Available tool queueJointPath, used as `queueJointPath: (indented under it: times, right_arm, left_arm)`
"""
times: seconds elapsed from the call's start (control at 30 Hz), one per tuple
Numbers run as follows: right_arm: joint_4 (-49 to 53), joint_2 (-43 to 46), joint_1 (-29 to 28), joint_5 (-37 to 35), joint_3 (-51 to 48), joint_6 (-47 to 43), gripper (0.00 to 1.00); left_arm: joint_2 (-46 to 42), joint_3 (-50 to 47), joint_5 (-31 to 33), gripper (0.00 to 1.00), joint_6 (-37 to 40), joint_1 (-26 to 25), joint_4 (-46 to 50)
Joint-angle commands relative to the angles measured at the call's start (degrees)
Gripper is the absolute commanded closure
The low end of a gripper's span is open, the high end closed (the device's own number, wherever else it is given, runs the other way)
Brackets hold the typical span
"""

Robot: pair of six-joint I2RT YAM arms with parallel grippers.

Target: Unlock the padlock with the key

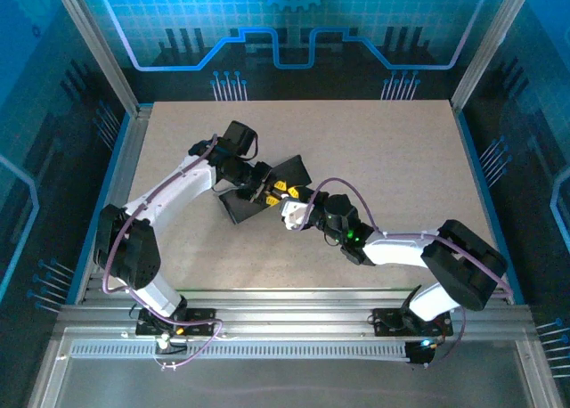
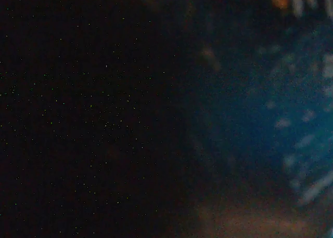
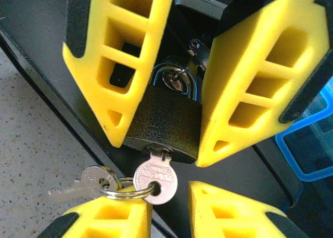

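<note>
Sitting clamped in left claw (image 3: 162, 147), padlock (image 3: 164, 116) with key (image 3: 155, 180) inserted.

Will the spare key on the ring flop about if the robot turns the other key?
Probably: the spare key is joined to the inserted key only by a loose ring, so it should swing. It looks thin, flat metal, likely stiff and light.
</note>
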State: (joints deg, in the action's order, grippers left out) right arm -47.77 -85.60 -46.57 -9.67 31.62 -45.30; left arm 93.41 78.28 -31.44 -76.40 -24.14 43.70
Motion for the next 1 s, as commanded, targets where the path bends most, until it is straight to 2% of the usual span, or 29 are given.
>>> queueJointPath:
  times: [0.0, 0.27, 0.67, 0.83, 0.97]
  right_arm:
    - [-2.25, 0.62, -1.21, -0.08, 1.89, -1.06, 0.76]
    - [-4.07, 0.70, -3.04, -1.55, 2.31, -2.72, 0.76]
    - [-2.50, -0.53, -3.18, -1.28, 3.31, -2.83, 0.83]
    - [0.90, 0.54, -3.18, -0.41, 4.25, -0.47, 0.90]
    - [6.99, 2.95, -2.15, 2.01, 5.75, 6.46, 0.94]
  left_arm:
    - [-1.56, 1.82, -3.54, 1.00, -0.04, 0.39, -0.28]
    - [-1.69, 1.06, -3.87, 1.00, -0.37, 0.33, -1.06]
    - [-1.97, 0.82, -4.57, 1.00, -0.53, 0.32, -1.86]
    - [-1.73, 0.56, -5.20, 1.00, -0.29, 0.32, -2.35]
    - [-1.43, 0.47, -5.58, 1.00, 0.17, 0.35, -3.40]
